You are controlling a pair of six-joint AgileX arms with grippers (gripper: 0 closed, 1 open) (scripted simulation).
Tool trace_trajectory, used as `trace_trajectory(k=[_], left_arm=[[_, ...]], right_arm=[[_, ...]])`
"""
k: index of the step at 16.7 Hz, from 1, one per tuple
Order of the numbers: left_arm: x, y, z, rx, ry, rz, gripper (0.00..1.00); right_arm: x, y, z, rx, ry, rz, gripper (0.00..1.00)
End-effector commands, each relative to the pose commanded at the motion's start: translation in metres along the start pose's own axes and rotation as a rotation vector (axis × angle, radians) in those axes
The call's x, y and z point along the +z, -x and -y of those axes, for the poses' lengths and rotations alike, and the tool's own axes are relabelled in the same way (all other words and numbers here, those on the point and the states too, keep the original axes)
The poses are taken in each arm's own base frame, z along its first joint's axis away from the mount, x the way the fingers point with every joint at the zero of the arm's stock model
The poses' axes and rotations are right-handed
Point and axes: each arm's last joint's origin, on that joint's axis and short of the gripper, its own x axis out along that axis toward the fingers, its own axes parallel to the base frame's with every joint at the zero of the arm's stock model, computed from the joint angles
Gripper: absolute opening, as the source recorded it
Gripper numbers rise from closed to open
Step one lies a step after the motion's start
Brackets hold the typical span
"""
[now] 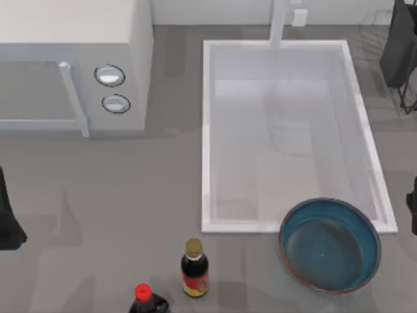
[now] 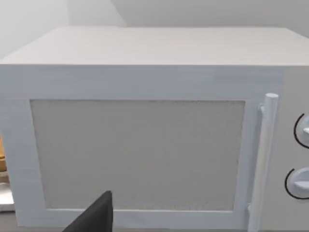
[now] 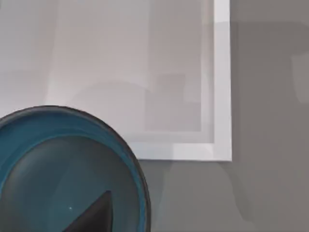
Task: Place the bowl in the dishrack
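Left arm: dark body at the far left edge of the top view, beside the tabletop (image 1: 98, 195). Its left hand (image 2: 94, 217) appears as a dark wedge in the left wrist view, facing the door of the microwave (image 2: 140, 154); how far it is open cannot be told.

Microwave sits at the upper left of the tabletop, vertical handle and two round dials toward its right end.

Two sauce bottles stand near the bottom edge, left of centre: a red-capped bottle (image 1: 144, 298) and, just to its right, a gold-capped bottle (image 1: 194, 268).

White sink basin (image 1: 207, 130) occupies the centre right.

The bowl (image 1: 330, 245) rests upright, overlapping the basin's lower right corner, teal inside with reddish-brown rim.

The dishrack (image 1: 381, 26) shows faintly at the upper right corner.

Right hand (image 3: 94, 217) is to the right of the bowl; its opening cannot be told.
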Motion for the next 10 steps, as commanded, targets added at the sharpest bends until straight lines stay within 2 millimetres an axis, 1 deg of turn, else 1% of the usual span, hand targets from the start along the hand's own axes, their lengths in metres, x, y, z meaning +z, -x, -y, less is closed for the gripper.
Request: trace_trajectory(k=[3,5,8,10], left_arm=[[0.0,0.0,0.0,0.0,0.0,0.0,1.0],[0.0,0.0,0.0,0.0,0.0,0.0,1.0],[0.0,0.0,0.0,0.0,0.0,0.0,1.0],[0.0,0.0,0.0,0.0,0.0,0.0,1.0]], right_arm=[[0.022,-0.017,-0.022,-0.048,-0.004,-0.268,1.0],[0.034,-0.027,-0.037,-0.083,-0.001,-0.393,1.0],[0.048,-0.038,-0.056,-0.129,0.007,-0.516,1.0],[0.053,-0.043,-0.064,-0.151,0.011,-0.561,1.0]])
